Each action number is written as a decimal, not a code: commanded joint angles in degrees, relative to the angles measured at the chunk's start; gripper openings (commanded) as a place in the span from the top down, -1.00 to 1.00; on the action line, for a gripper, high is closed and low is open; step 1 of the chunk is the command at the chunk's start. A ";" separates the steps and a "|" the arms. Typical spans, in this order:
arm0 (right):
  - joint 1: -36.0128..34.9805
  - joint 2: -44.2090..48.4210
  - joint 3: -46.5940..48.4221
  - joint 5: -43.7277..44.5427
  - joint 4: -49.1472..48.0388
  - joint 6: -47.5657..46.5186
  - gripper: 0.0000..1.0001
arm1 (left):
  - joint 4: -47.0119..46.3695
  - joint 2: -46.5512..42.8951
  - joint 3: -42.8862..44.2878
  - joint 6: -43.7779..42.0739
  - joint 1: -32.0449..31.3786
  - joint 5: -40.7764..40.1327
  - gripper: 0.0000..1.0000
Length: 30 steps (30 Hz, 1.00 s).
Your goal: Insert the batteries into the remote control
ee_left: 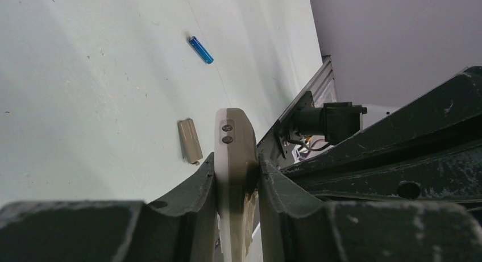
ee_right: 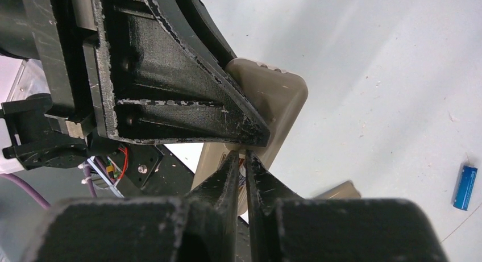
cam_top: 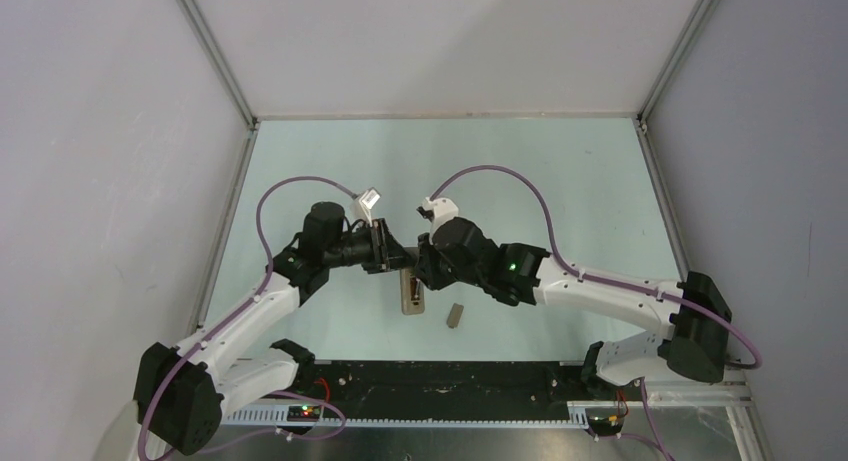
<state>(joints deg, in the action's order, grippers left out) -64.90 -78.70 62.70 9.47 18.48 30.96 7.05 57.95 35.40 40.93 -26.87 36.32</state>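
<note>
1. Nearest my left-wrist camera, the left gripper (ee_left: 237,162) is clamped on the remote control (ee_left: 233,137). Both fingers press its sides, and its end sticks out toward 12 o'clock. I cannot tell whether it rests on the table (ee_left: 85,74) or hangs just above it.
2. From the right wrist, the right gripper (ee_right: 242,159) has its fingers drawn almost together, with only a slit between them, and the tips sit at the remote's beige back. I cannot tell whether anything thin is nipped there.
3. Handling, as I judge it: the remote is a light, stiff plastic shell and rather smooth, so it could pivot in a two-point pinch. The flanks are the right hold, well away from the battery bay.
4. The bay is the only container here. The fingers hide part of its inside, so I cannot say whether a cell is seated. The dark battery shows in no view.
5. Just beside the remote, at about 9 o'clock of its tip in the left-wrist view, the cover piece (ee_left: 190,140) lies flat on the table (so the bay should be uncovered).
6. Farthest out, at 11 o'clock, the blue battery (ee_left: 200,49) lies alone on the table, well apart from the remote. It looks hard, round and prone to rolling, so I would pinch it across mid-barrel.
</note>
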 commanded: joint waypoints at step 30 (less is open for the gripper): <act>-1.54 -1.86 -4.86 -6.06 -7.51 3.05 0.92 | -0.41 -3.62 4.79 7.79 2.83 2.32 1.00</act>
<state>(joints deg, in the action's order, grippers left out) -64.97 -79.42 58.98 6.02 11.16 33.65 12.10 56.21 35.46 44.60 -24.60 35.27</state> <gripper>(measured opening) 0.048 0.307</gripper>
